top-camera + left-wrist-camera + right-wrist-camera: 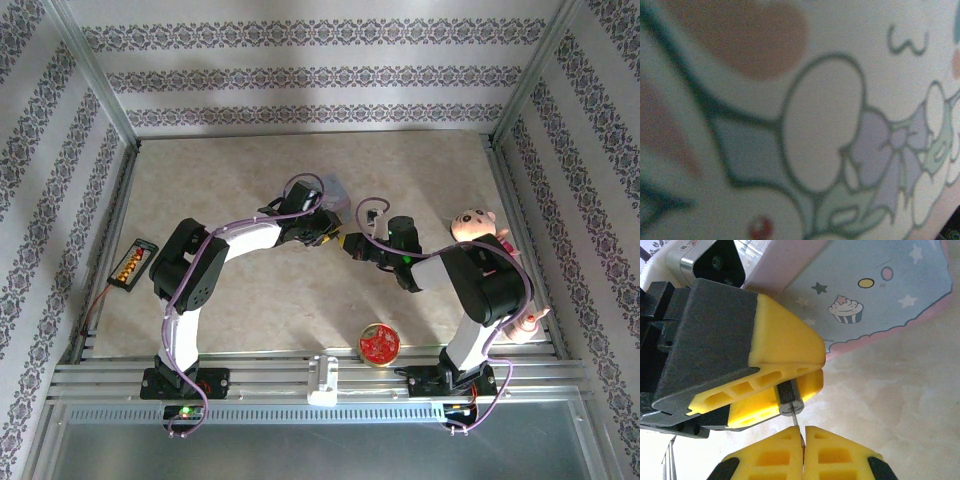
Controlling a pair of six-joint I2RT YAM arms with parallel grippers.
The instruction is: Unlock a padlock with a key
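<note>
Gripper pads (pixel 785 335) look like matt yellow plastic – padlock (pixel 788 399) is dull dark metal, tin (pixel 880 295) smooth and printed.

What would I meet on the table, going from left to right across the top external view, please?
small black case → pastel tin → round red tin → pink doll

Beige marbled table (pixel 280 300), pastel tin (pixel 880 295) light blue with stars and cupcake, pink rim; left tool (pixel 815 368) and right tool (pixel 803 440) yellow on dark grey; padlock (pixel 789 396) blackish, silvery end; key (pixel 797 421) thin grey; round tin (pixel 379 344) red and gold
</note>
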